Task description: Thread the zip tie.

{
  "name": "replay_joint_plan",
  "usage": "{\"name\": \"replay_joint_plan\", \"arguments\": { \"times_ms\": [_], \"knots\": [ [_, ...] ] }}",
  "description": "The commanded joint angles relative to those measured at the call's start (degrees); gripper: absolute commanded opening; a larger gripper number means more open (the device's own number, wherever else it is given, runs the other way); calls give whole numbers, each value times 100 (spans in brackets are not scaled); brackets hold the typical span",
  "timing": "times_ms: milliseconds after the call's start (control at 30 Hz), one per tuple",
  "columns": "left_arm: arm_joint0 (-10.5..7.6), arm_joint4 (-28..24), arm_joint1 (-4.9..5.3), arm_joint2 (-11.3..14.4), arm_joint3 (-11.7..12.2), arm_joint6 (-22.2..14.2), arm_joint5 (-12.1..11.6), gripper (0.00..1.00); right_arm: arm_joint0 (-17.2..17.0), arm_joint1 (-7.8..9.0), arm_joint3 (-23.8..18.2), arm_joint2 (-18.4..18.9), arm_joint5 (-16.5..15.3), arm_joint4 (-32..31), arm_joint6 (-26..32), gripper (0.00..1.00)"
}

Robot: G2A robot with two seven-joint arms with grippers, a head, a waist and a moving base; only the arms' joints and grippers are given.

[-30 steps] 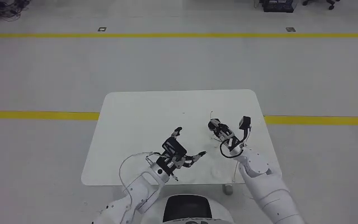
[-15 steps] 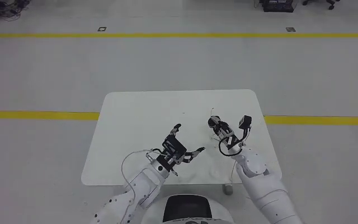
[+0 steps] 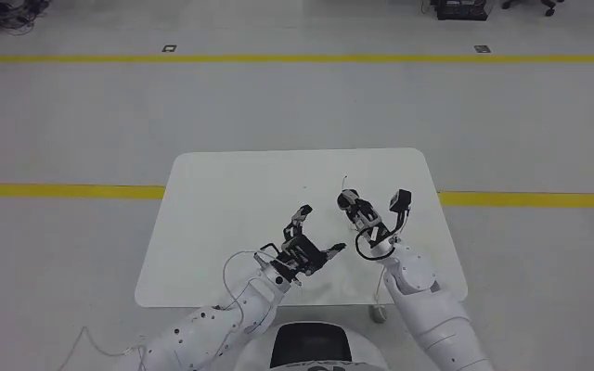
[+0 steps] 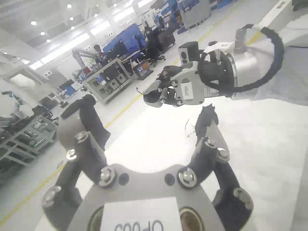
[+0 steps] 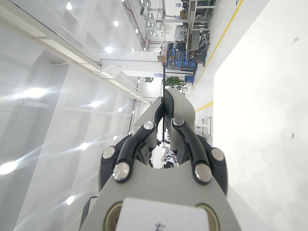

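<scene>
Zip tie (image 5: 163,85), thin and black, pinched edge-on in the clenched right gripper (image 3: 345,197), right of centre in the top view, over the white table (image 3: 232,185). A short length projects past the fingertips. Left gripper (image 3: 322,229), just to the lower left of it, is spread wide and holds nothing. Likely hazards: the free end is slender and probably flexes, so a slightly misaimed closing of the left gripper could bend it aside or twist it within the narrow pinch, spoiling alignment for threading.
</scene>
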Motion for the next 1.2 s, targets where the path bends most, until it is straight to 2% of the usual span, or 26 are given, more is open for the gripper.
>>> {"name": "replay_joint_plan", "arguments": {
  "times_ms": [0,67,267,367,433,700,767,1067,1167],
  "knots": [
    [-1,0,0,1,0,0,1,100,0,0,0,0,0,0,1,0],
    [-48,0,2,-11,77,-67,1,100,-5,-1,-19,-4,0,-43,-42,0],
    [-514,0,52,191,328,-338,1,100,-100,-18,-247,-26,0,-328,-162,0],
    [-736,0,75,340,354,-513,1,100,-129,-27,-326,-21,0,-586,-195,0],
    [-710,0,61,157,338,-761,1,100,-142,-31,-440,-23,0,-1262,-594,0],
    [-707,0,60,157,338,-761,-12,100,-142,-31,-440,-23,0,-1262,-594,0],
    [-727,0,54,157,347,-670,-194,100,-141,-34,-462,-38,43,-1241,-591,0],
    [-751,0,53,139,387,-633,-229,100,-123,-34,-487,-30,68,-1178,-554,0],
    [-751,0,42,115,398,-593,-329,100,-140,-35,-520,-60,14,-1234,-542,0]
  ]
}}
